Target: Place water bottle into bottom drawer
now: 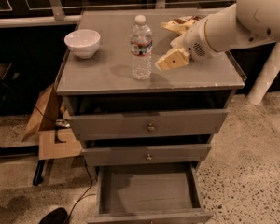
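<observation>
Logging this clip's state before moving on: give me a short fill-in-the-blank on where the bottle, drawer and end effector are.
1. The small clear ribbed plastic water bottle stands upright on the ____ of the grey wooden cabinet.
2. The shallow grey bottom drawer is pulled ____.
3. Between the round white bowl and the end effector stands the ____.
Missing words: top; open; water bottle.

The grey table (107, 80) carries a white bowl (82, 42) at left rear, the water bottle (141, 48) upright near the middle, a tan packet (178, 24) at right rear — the hand (165, 63) hangs just right of the bottle.
</observation>
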